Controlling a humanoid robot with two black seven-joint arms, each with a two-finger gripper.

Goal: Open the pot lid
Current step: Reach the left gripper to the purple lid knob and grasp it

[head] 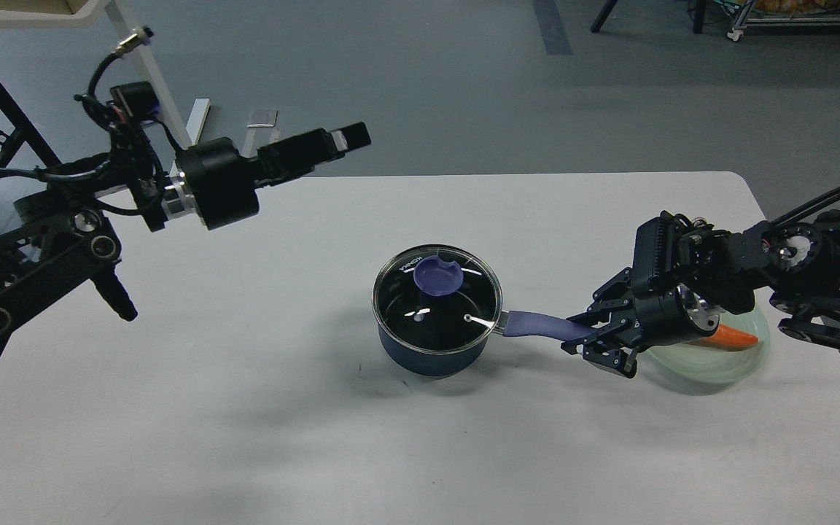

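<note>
Pot (pixel 431 350) mid table, lid (pixel 436 299) on. Right gripper (pixel 599 341) pinching handle (pixel 540 324). Left gripper (pixel 351 136) up high & far off, fingers unclear, cannot tell. Risk: off-centre grab on knob (pixel 437 276), glass lid slips, or pot twists w/ weak hold

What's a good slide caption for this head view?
Right gripper closed around the long blue-purple handle of the small dark blue saucepan, round clear glass lid on; left gripper raised, apart.

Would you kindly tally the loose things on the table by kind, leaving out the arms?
Saucepan: 1
Glass lid, sitting on the saucepan: 1
Pale green glass plate: 1
Orange carrot-like piece, on the plate: 1
Total: 4
</note>
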